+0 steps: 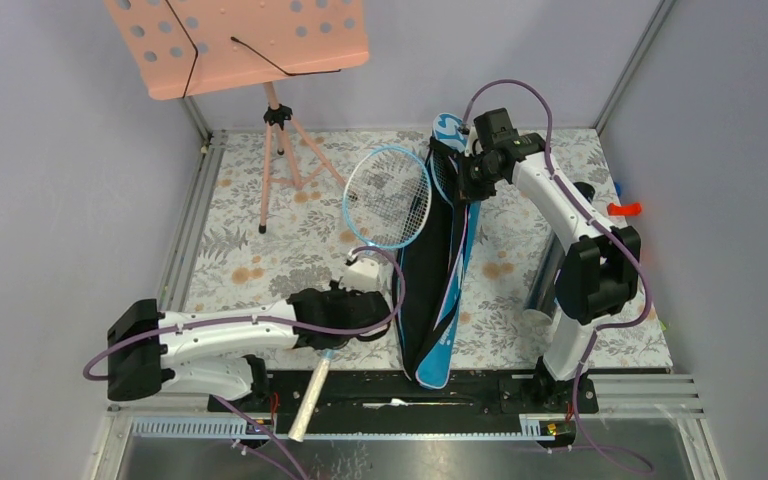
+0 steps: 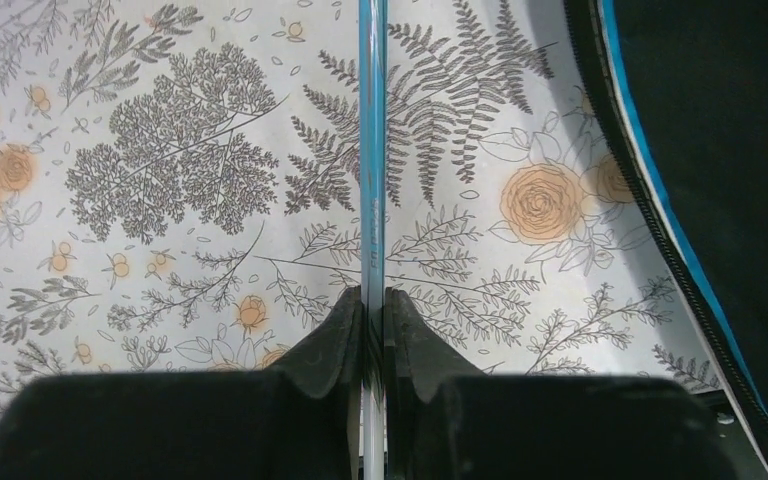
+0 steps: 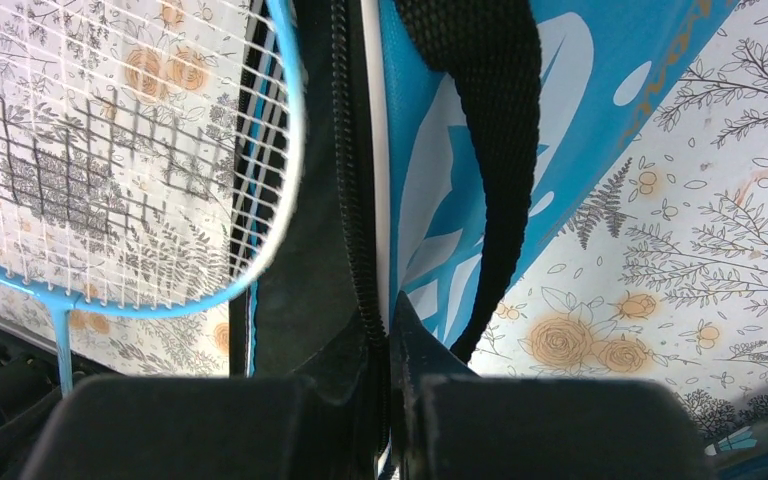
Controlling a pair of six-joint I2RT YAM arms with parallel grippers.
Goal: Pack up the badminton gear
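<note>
**Ease racket point(image 1: 388, 195) into bag point(image 1: 432, 300)**

Left gripper point(image 2: 373, 305) clamps the thin shaft tight; right gripper point(image 3: 385, 335), shut, pinches the bag's zipper edge. The racket head lies just beside the bag's mouth — swing it in flat, frame clear of the zipper.

You have a pink perforated music stand point(image 1: 240, 45) at the far left; its tripod point(image 1: 278, 150) stands on the floral cloth point(image 1: 250, 260); a small red object point(image 1: 623, 209) sits off the cloth's right edge, near the wall.
</note>
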